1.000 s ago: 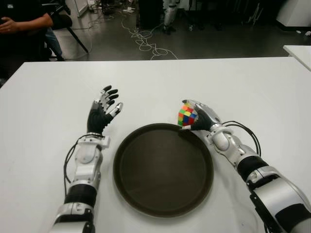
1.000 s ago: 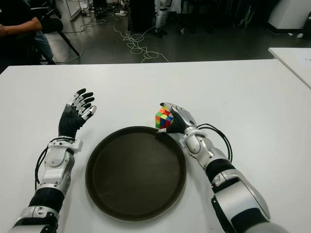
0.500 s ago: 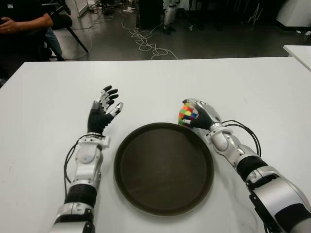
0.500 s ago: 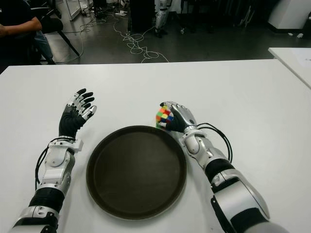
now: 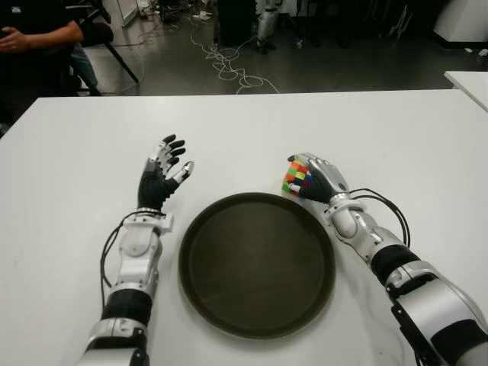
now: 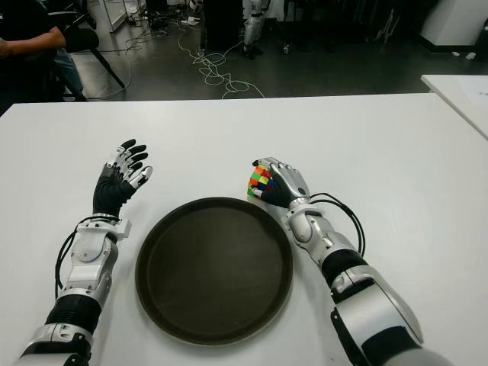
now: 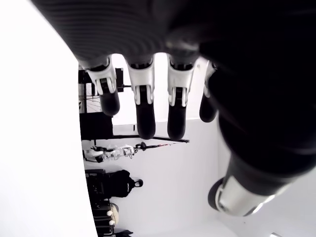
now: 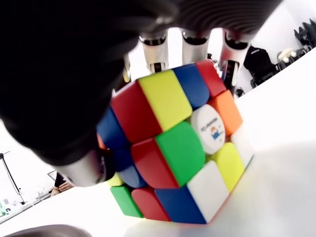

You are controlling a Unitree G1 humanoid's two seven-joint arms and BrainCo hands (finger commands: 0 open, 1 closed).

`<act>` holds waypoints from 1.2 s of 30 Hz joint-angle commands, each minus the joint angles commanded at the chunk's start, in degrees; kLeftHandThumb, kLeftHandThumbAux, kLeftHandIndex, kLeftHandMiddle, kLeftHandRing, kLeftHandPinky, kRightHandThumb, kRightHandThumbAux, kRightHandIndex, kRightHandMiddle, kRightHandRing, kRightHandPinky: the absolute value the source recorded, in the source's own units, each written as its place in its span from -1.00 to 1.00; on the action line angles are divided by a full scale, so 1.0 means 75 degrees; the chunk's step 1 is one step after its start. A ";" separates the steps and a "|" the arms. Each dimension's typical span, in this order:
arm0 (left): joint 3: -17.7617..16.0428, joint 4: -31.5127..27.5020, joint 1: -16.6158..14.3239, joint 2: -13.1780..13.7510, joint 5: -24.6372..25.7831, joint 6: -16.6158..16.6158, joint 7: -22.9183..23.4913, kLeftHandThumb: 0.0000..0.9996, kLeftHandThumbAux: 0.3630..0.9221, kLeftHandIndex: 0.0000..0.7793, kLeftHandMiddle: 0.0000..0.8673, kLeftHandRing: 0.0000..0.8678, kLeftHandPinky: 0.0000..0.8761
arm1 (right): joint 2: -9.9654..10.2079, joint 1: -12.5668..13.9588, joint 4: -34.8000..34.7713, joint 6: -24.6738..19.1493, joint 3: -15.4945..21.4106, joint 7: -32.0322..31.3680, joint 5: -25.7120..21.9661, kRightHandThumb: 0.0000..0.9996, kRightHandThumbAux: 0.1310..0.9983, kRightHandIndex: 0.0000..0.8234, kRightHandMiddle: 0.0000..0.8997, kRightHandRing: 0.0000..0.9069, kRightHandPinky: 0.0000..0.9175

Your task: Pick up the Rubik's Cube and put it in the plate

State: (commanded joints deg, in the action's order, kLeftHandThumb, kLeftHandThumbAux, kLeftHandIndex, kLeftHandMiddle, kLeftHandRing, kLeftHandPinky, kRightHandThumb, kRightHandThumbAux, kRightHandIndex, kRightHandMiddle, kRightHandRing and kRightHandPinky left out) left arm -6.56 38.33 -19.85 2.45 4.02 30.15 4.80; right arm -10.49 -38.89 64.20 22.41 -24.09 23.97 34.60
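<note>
The right hand point(image 5: 319, 177) wraps the cube point(image 8: 173, 148) beside the plate's point(image 5: 256, 263) rim; lift clear, then carry inward. The left hand point(image 5: 162, 177), fingers spread, holds nothing.

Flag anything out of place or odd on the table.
Only the cube: it sits on the table just outside the plate's far right rim, right hand wrapped around it. Left hand open, idle beside the plate.
</note>
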 joint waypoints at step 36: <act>0.0097 -0.0039 -0.0006 0.0041 -0.0363 0.0018 -0.0268 -0.94 0.41 -0.62 -0.50 -0.60 -0.74 | -0.0035 0.0011 -0.0109 -0.0138 -0.0025 -0.0069 -0.0039 0.39 0.40 0.01 0.50 0.64 0.66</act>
State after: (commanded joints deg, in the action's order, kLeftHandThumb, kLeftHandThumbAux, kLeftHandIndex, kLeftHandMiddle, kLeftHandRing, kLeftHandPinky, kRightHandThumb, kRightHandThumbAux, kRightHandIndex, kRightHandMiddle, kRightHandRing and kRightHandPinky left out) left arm -5.83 38.03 -19.89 2.75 1.30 30.29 2.79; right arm -10.76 -38.81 63.39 21.38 -24.27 23.45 34.30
